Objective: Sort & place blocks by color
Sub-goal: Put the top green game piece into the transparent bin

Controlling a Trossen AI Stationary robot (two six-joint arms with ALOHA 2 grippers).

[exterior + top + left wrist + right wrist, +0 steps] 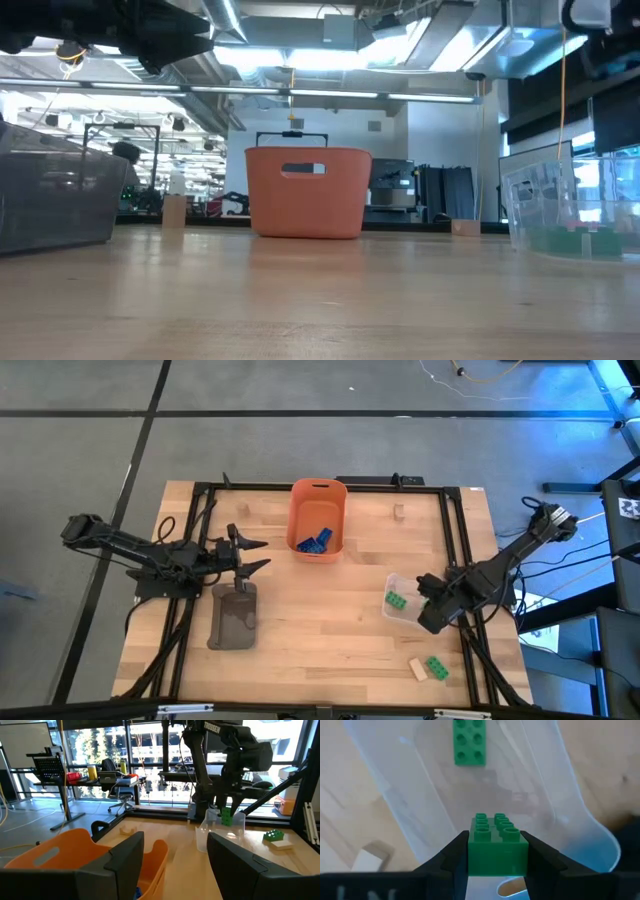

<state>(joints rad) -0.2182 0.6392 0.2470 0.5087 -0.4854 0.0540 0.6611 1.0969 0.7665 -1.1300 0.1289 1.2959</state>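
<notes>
- I see the right claw [497,851] closed on a green plastic building brick [497,844]; the two dark fingers press its two sides, and it hangs above the clear plastic bin [408,612] at the right side of the light wooden tabletop [330,630].
- Inside this clear bin lies a second green brick [469,742], flat on the bottom with studs up.
- The left claw [252,554] waits at the left side of the tabletop, its fingers apart and holding nothing, just beside the grey flat tray [235,615].
- In the orange plastic bin with a handle slot [318,495], at the far middle of the tabletop, I see a few blue bricks [313,541] together.
- Near the front right edge, a green brick on the tabletop [437,667] lies just beside a tan wooden-coloured block [418,670]; I cannot tell if they touch.
- One small tan block [398,512] stands alone at the far side, between the orange bin and the right frame.
</notes>
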